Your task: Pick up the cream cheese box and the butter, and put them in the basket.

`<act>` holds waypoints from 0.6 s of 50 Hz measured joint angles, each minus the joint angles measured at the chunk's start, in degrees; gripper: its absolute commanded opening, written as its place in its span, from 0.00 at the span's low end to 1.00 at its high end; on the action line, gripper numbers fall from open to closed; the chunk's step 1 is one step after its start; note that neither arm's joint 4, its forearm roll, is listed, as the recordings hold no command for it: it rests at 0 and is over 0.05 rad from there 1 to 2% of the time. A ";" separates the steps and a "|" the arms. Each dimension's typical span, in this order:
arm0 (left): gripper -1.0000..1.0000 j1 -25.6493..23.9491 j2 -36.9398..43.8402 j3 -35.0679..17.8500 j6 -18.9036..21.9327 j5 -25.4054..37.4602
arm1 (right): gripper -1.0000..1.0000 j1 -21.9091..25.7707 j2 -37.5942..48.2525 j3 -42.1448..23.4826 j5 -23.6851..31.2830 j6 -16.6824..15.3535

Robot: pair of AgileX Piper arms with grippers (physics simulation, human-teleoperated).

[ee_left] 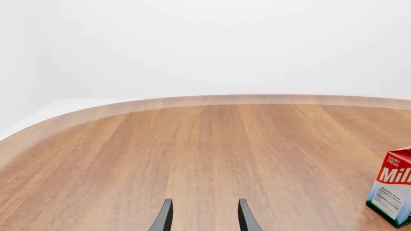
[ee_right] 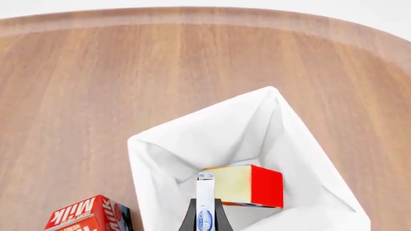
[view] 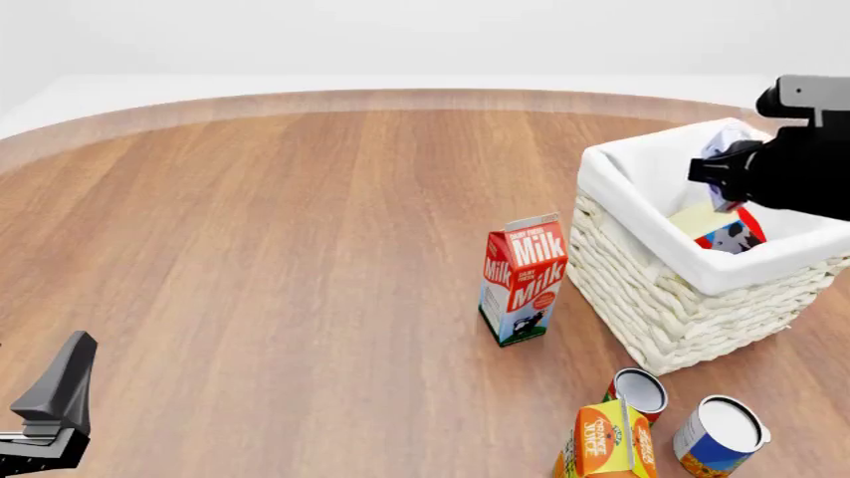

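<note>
The basket (view: 664,299) stands at the right of the table, its white liner (ee_right: 168,159) folded over the rim. Inside it lies the butter (ee_right: 247,185), a cream and red box (view: 720,229) resting on the liner. My right gripper (ee_right: 205,217) hangs over the basket's opening (view: 724,164), shut on the cream cheese box (ee_right: 205,199), a thin white box with blue print seen edge-on (view: 726,139). Far from the basket, my left gripper (ee_left: 202,219) is open with nothing between its fingers, low at the near left of the table (view: 54,403).
A red and white milk carton (view: 523,279) stands upright just left of the basket (ee_left: 391,192) (ee_right: 86,215). An orange juice carton (view: 604,438) and two tin cans (view: 642,390) (view: 720,433) sit in front of the basket. The table's curved edge (view: 332,100) runs along the far side.
</note>
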 measured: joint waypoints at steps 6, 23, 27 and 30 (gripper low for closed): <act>1.00 0.00 0.00 0.00 0.00 0.00 | 0.00 -0.14 0.47 0.15 -0.42 -0.06; 1.00 0.00 0.00 0.00 0.00 0.00 | 0.00 -0.33 1.58 0.57 -1.49 -0.10; 1.00 0.00 0.00 0.00 0.00 0.00 | 0.00 -0.35 1.82 0.81 -1.84 -0.08; 1.00 0.00 0.00 0.00 0.00 0.00 | 0.00 -0.34 2.05 1.02 -2.15 -0.04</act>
